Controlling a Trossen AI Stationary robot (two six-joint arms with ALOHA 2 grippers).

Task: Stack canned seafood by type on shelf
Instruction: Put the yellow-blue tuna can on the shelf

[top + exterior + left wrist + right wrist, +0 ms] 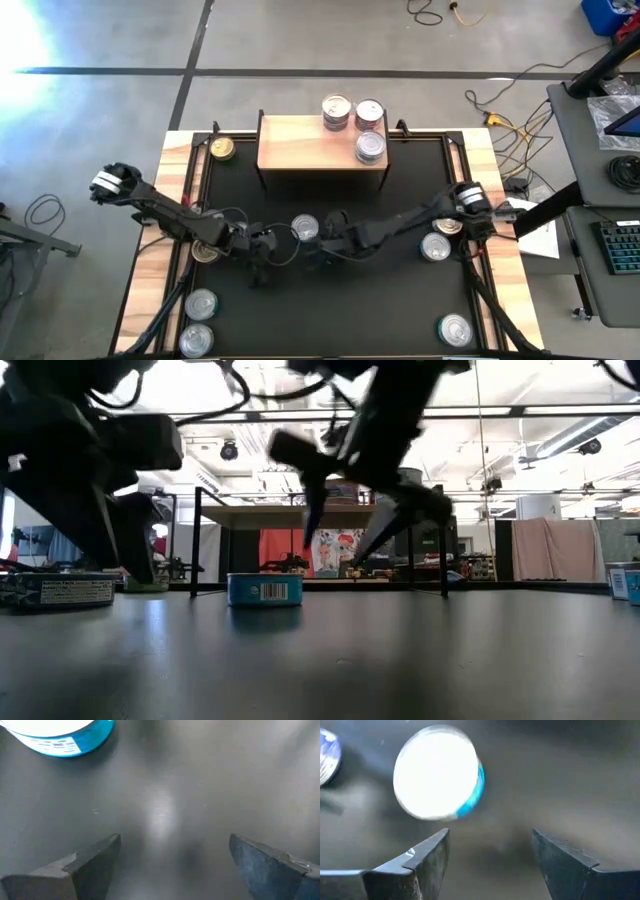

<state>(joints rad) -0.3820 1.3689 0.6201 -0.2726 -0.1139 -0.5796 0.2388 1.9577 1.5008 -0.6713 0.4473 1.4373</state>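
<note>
A silver-lidded, blue-sided can [305, 229] rests on its base mid-mat, also seen in the low view as the can [264, 589] and in the right wrist view as the can [437, 779]. My left gripper [262, 245] hovers open just left of it, nothing between its fingers [95, 855]. My right gripper [322, 245] is open above the mat just right of the can, fingers slanting down [355, 520]. The light-wood shelf [300, 150] stands at the far side with three silver cans [370, 130] on its right end.
On the black mat [380, 300]: gold cans at far left [222, 149], left [204, 250] and right [449, 226]; silver cans at near left [201, 303], [196, 340], right [437, 247] and near right [455, 330]. Bare mat lies at the near middle.
</note>
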